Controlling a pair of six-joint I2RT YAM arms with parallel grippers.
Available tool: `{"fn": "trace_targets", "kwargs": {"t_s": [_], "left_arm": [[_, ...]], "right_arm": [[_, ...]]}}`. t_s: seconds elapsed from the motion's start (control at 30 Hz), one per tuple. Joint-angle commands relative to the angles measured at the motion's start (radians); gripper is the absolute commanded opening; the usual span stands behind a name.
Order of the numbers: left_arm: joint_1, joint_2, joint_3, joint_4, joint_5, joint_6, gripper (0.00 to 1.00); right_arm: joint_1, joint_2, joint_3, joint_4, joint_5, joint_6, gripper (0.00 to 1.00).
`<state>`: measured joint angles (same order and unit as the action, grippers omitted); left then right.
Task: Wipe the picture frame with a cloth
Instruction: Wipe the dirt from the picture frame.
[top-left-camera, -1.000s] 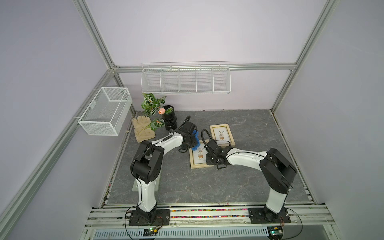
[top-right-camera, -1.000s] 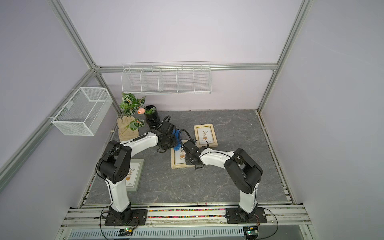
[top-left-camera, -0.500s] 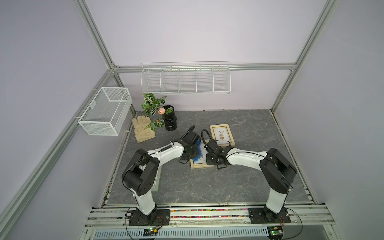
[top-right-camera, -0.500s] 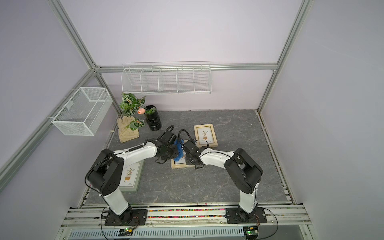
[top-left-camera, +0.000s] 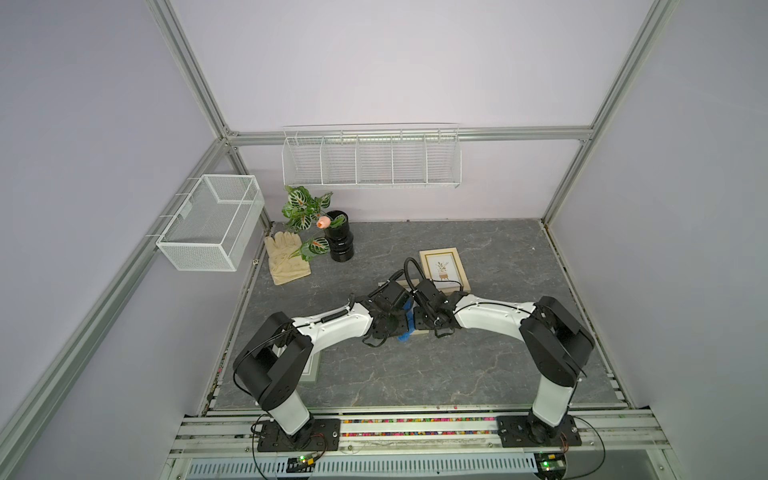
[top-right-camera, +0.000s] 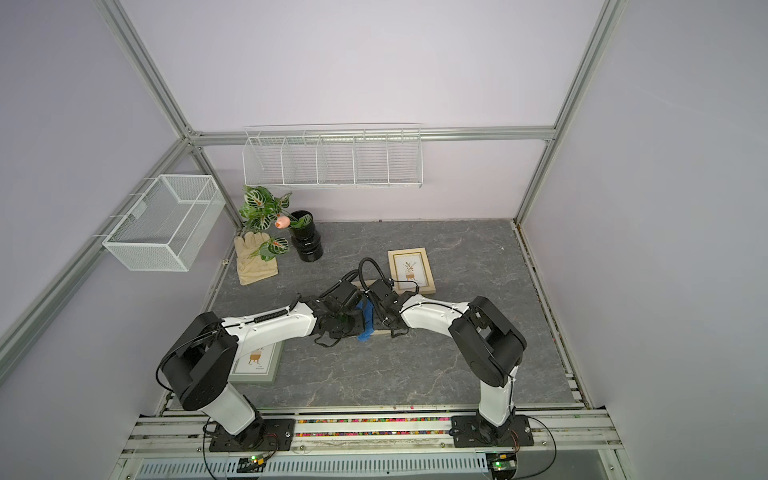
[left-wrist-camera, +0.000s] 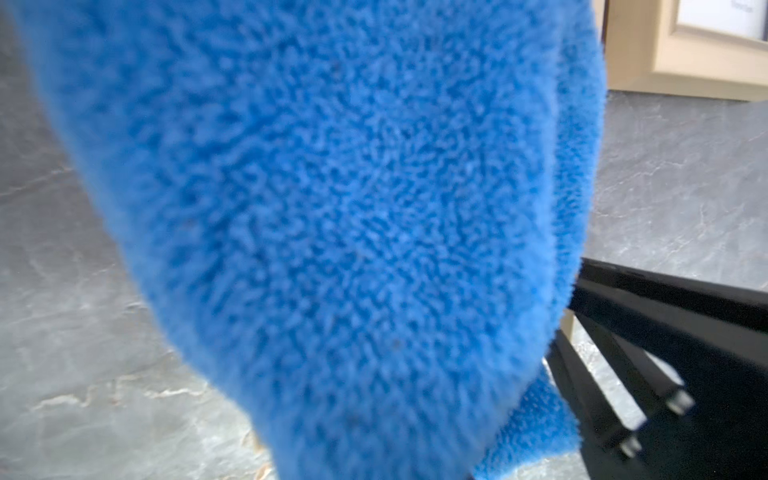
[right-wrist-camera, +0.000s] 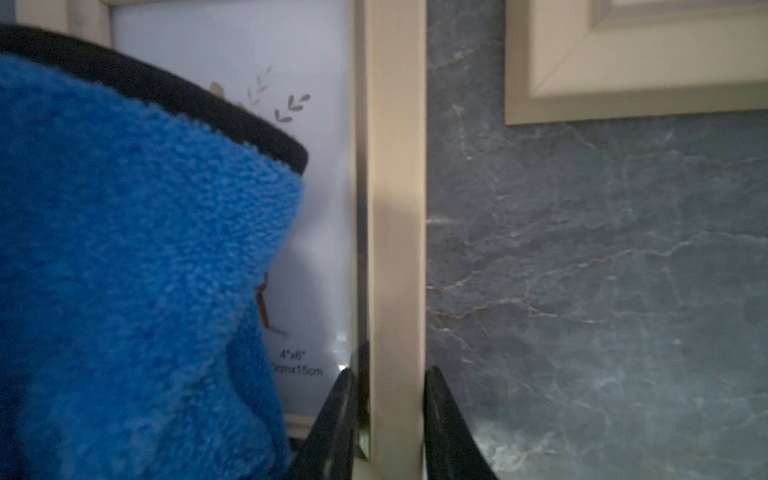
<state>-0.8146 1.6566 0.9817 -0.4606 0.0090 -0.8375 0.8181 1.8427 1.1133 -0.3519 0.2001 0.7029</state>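
Three frames lie on the table (top-right-camera: 415, 365): the middle frame (right-wrist-camera: 395, 208), a far frame (top-right-camera: 410, 270) just beyond it, and a grey frame (top-right-camera: 257, 361) well apart from it, by the left arm's base. There are also one cloth (left-wrist-camera: 332, 208), one glove (top-right-camera: 254, 259), one vase (top-right-camera: 306, 243) and two baskets (top-right-camera: 166, 224). The left end effector (top-right-camera: 355, 320) is pressed together on the cloth, which drapes over the middle frame's picture. The right end effector (right-wrist-camera: 388, 415), narrowly parted, pinches that frame's side rail.
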Motion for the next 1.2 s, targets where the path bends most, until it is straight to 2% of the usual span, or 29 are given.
{"fn": "trace_targets", "kwargs": {"t_s": [0.0, 0.1, 0.2, 0.4, 0.53, 0.8, 1.17], "left_arm": [[0.047, -0.018, -0.06, -0.08, -0.01, -0.008, 0.0], [0.101, -0.094, -0.116, -0.116, -0.04, 0.014, 0.0], [0.108, -0.11, -0.134, -0.106, -0.029, 0.019, 0.0], [0.027, -0.026, -0.091, -0.009, 0.029, -0.029, 0.0], [0.025, 0.001, -0.102, -0.001, 0.036, -0.041, 0.0], [0.144, -0.156, -0.241, -0.056, -0.02, 0.026, 0.0], [0.17, -0.337, -0.286, 0.108, -0.016, 0.094, 0.0]], "right_arm": [[-0.003, 0.03, -0.043, -0.123, 0.022, 0.013, 0.26], [-0.004, 0.033, -0.047, -0.118, 0.02, 0.014, 0.26], [-0.004, 0.04, -0.042, -0.113, 0.014, 0.016, 0.26], [-0.004, 0.037, -0.033, -0.123, 0.018, 0.014, 0.26], [-0.004, 0.033, -0.036, -0.128, 0.022, 0.013, 0.26], [-0.01, 0.045, -0.034, -0.112, 0.0, 0.015, 0.26], [-0.043, 0.105, 0.04, -0.102, -0.063, 0.005, 0.26]]}}
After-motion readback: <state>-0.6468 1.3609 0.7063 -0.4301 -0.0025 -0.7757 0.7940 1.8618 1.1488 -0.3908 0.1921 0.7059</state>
